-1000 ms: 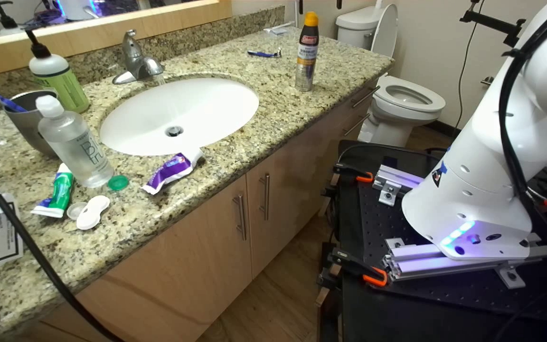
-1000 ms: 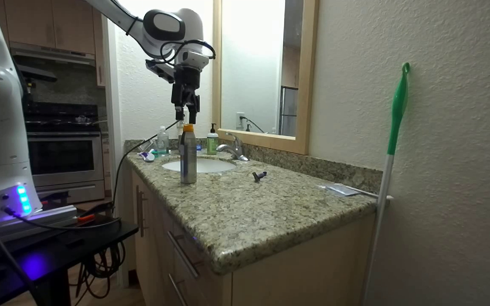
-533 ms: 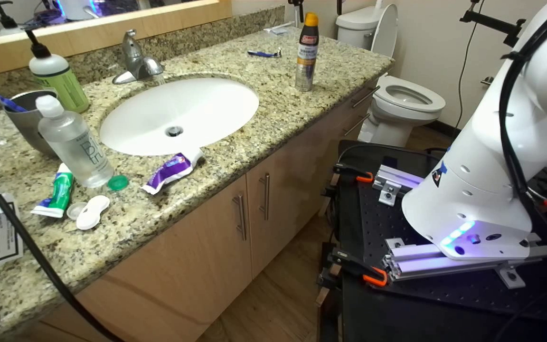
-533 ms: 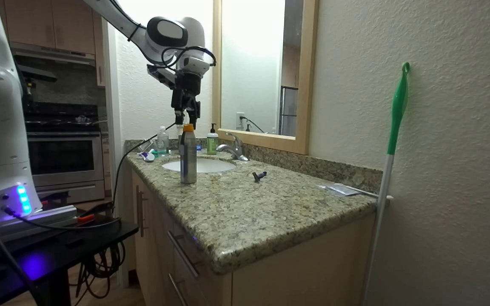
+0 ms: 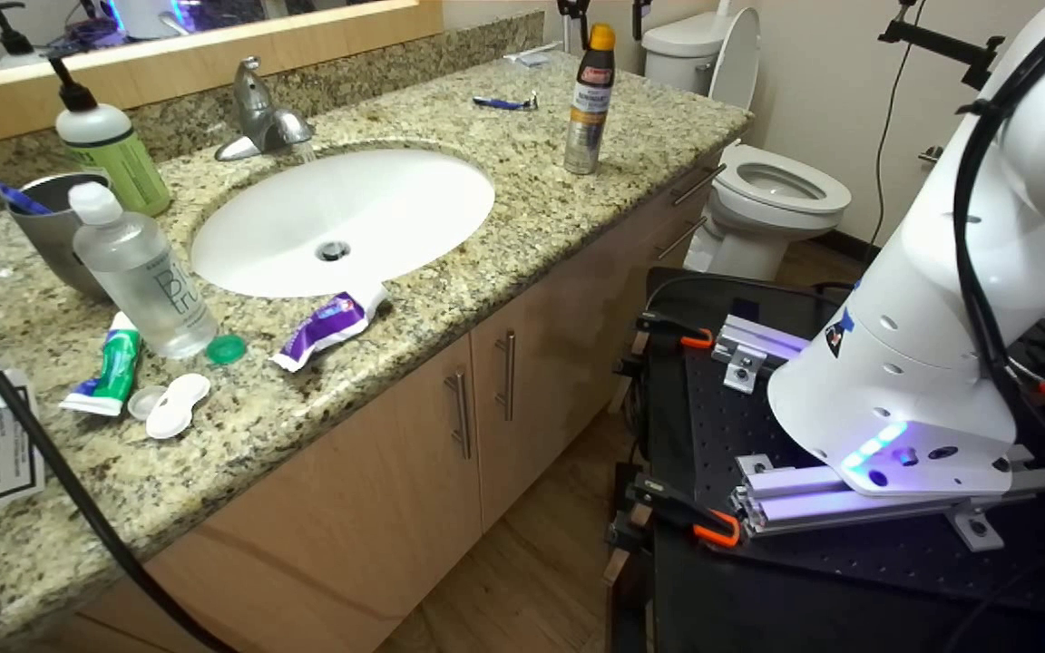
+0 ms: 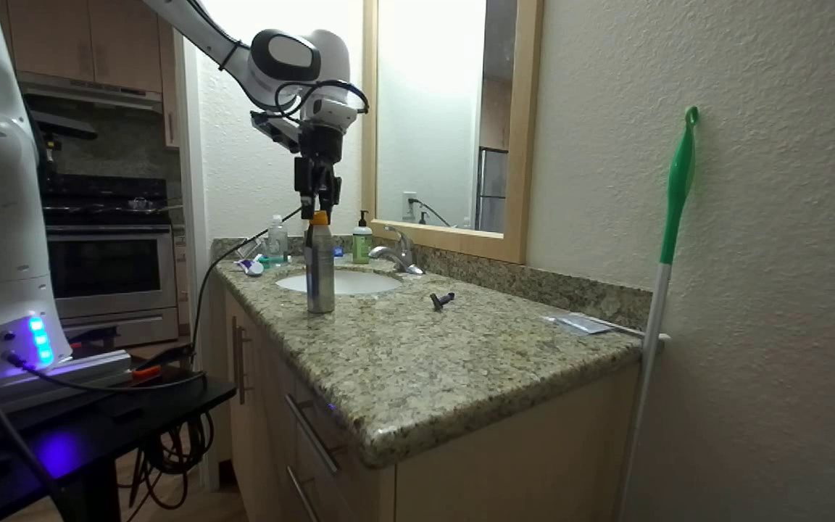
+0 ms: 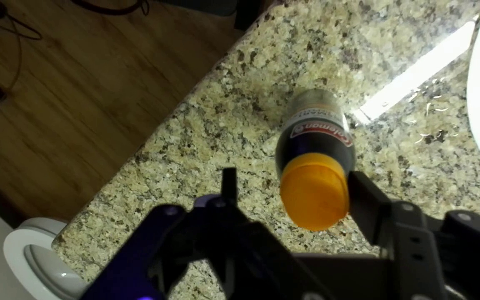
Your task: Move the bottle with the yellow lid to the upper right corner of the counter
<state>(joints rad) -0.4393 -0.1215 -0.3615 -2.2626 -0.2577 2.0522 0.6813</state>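
Bottle with the yellow lid (image 7: 316,158), between your fingers (image 7: 369,208) but not grasped; the wrist view shows the fingers parted, the lid (image 7: 313,200) lying in the gap, hard by the finger on that view's right, and a band of bare desk (image 7: 258,187) showing between it and the finger on the left; whether lid and nearer finger touch is not plain, though a slight lean of the bottle in an exterior view suggests that they do; if you close here, the nearer finger will probably load the lid first and tip the bottle, so a sideways shift to centre it is likely the better first move. Outward from the lid, the long axis runs down and away from the fingers, nearly upright and roughly along your line of approach; only the lid reaches in among the fingers, so more descent may give a firmer hold. At its foot, the bottle stands on the desk near the front edge, beside one end of the sink (image 5: 395,222); farther out lie a razor (image 5: 502,103) and, at the back by the wall (image 6: 765,217), a flat packet (image 6: 583,323); read from the robot's side, the upper right corner is probably the one beside that packet, well apart from the bottle.
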